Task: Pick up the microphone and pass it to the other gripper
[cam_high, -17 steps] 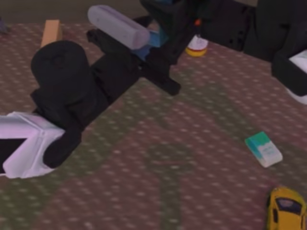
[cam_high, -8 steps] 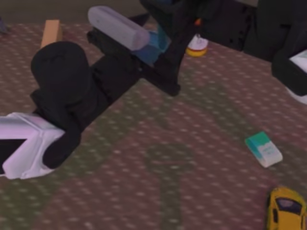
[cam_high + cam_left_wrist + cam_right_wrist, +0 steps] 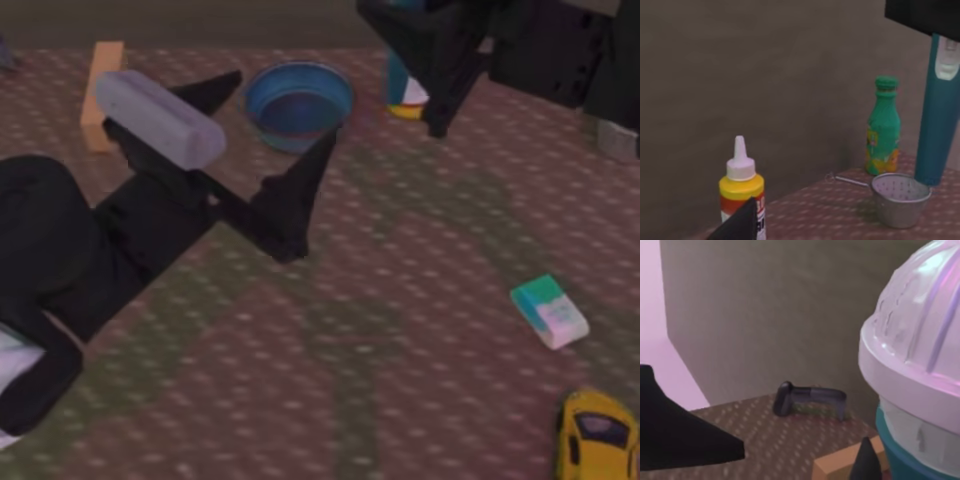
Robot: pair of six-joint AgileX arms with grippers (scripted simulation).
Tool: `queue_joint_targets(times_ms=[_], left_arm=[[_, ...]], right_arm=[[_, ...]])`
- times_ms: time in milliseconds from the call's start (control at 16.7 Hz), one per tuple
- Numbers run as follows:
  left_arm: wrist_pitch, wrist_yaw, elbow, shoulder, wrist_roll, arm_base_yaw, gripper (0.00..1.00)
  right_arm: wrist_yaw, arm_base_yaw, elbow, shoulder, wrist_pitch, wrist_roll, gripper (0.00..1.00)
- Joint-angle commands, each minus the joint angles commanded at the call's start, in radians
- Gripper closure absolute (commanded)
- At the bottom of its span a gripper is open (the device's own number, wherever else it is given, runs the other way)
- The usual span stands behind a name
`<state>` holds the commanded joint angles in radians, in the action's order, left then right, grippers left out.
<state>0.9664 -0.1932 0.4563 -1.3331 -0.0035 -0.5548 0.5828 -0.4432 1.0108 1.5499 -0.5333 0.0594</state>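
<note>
My left gripper (image 3: 278, 150) has let go and pulled back left since a moment ago, fingers spread wide over the blue bowl (image 3: 298, 100), which it hid before. My right gripper (image 3: 432, 75) now grasps the microphone (image 3: 398, 78) alone at the table's far edge, beside the yellow bottle (image 3: 412, 103). The teal-white box (image 3: 549, 311) and yellow car (image 3: 596, 436) haven't moved.

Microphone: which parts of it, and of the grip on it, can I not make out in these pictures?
- Top view: the right hand covers the microphone; only a strip of teal handle shows.
- Left wrist view: its head is hidden behind the right hand and cut off by the picture's edge.
- Right wrist view: the head fills the foreground; the handle runs out of the picture.
</note>
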Motion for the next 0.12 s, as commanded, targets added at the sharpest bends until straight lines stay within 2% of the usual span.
queue_joint_targets(times_ms=[120], left_arm=[[0.001, -0.004, -0.014, 0.014, -0.001, 0.003, 0.0]], right_arm=[[0.008, 0.009, -0.007, -0.005, 0.0, 0.003, 1.0]])
